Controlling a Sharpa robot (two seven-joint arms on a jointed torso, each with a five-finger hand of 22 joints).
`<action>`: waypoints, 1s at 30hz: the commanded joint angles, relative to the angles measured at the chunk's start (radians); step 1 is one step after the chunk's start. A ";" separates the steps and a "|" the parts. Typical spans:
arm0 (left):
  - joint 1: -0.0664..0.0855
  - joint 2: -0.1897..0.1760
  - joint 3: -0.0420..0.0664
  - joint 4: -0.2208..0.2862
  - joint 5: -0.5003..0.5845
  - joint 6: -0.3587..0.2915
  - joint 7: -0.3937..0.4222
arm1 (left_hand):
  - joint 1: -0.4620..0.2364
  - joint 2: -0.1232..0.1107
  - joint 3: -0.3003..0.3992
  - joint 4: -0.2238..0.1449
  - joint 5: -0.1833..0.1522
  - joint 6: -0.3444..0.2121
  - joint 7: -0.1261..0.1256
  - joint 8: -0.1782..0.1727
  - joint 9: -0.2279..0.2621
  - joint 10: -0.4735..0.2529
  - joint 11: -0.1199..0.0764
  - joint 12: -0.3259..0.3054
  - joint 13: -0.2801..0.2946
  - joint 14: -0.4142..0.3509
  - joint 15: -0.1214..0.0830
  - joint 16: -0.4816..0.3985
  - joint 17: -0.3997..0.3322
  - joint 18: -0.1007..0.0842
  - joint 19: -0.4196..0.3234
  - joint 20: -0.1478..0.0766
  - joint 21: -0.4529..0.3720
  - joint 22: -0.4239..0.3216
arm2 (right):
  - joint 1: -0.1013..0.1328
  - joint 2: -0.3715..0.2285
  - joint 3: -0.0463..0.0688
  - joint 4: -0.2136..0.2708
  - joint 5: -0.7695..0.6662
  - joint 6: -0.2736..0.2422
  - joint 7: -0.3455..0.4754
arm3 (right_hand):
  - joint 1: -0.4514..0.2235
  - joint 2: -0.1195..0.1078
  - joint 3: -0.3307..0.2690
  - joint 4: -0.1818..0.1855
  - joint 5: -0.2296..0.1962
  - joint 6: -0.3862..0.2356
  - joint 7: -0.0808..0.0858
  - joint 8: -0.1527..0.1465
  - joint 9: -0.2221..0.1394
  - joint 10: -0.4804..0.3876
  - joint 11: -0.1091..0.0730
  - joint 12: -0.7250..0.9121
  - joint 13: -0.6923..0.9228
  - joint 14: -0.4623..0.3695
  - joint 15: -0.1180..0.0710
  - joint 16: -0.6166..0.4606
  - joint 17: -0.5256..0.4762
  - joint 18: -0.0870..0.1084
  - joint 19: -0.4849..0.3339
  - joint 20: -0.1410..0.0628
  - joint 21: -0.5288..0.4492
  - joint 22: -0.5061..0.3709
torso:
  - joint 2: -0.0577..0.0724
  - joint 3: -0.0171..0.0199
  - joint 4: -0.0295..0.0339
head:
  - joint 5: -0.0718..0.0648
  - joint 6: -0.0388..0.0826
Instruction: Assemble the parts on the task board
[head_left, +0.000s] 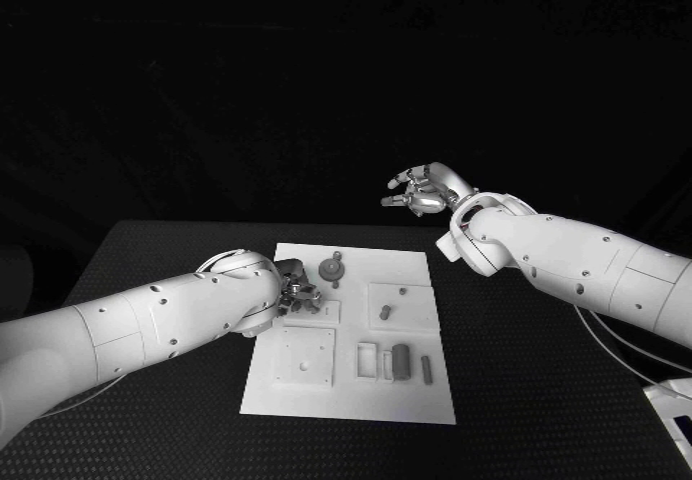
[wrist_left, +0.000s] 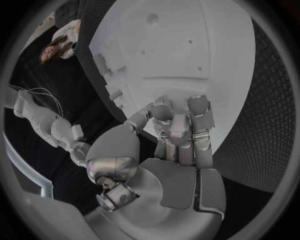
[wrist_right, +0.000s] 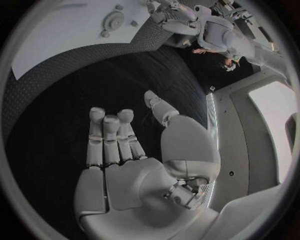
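The white task board (head_left: 346, 400) lies in the middle of the black table. On it are grey parts: a round piece with a stem (head_left: 335, 270), a small peg (head_left: 385, 312) and a dark bar (head_left: 402, 362) beside open slots. My left hand (head_left: 297, 296) is at the board's left edge. In the left wrist view its fingers (wrist_left: 180, 125) curl down onto the board (wrist_left: 187, 45), tips together and hiding whatever lies under them. My right hand (head_left: 423, 190) hangs raised beyond the board's far right corner. Its fingers (wrist_right: 112, 135) are partly bent and close together, with the thumb apart, and it holds nothing.
A square recessed plate (head_left: 306, 358) sits on the board's near left. A white device (head_left: 672, 410) and a cable (head_left: 623, 350) lie at the table's right edge. The right wrist view shows the board (wrist_right: 56, 35) with the round piece (wrist_right: 114, 21).
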 joint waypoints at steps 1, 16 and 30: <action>-0.003 0.004 0.000 -0.001 -0.010 0.009 0.011 | 0.012 0.014 0.005 0.003 -0.004 0.106 -0.078 -0.003 0.029 -0.002 -0.003 0.005 -0.001 -0.042 -0.040 0.006 -0.002 0.025 0.006 -0.002 -0.004 0.003 | 0.000 0.000 0.001 0.000 -0.001 0.013 0.008 | -0.002 0.008 -0.004 0.001 -0.002 0.007 0.005 0.006 -0.001 -0.148 0.014 0.002 -0.001 -0.006 0.001 0.003 -0.001 0.013 -0.004 0.003 -0.006 0.002 | 0.000 0.0000 -0.0005 | 0.000 -0.001; -0.015 0.006 0.000 -0.011 -0.039 -0.002 0.004 | 0.012 0.015 0.005 0.003 -0.009 0.106 -0.078 -0.006 0.029 -0.002 -0.002 0.005 -0.002 -0.043 -0.039 0.008 -0.005 0.024 0.006 -0.002 -0.004 0.004 | 0.000 -0.001 0.001 0.002 0.000 0.014 0.007 | -0.003 0.009 -0.005 0.001 -0.002 0.007 0.005 0.006 -0.002 -0.148 0.014 0.003 -0.001 -0.006 0.001 0.003 -0.001 0.013 -0.004 0.003 -0.006 0.002 | 0.000 -0.0001 0.0003 | -0.002 -0.004; -0.015 -0.004 0.000 -0.007 -0.045 -0.007 0.008 | 0.012 0.016 0.005 0.003 -0.013 0.107 -0.078 -0.007 0.028 -0.002 -0.002 0.005 -0.003 -0.044 -0.039 0.010 -0.008 0.024 0.007 -0.002 -0.005 0.005 | 0.000 -0.001 0.001 0.002 0.000 0.016 0.007 | -0.004 0.009 -0.005 0.001 -0.002 0.007 0.005 0.007 -0.003 -0.148 0.014 0.004 -0.002 -0.006 0.001 0.004 -0.002 0.013 -0.004 0.003 -0.006 0.002 | 0.000 -0.0005 -0.0003 | -0.002 -0.005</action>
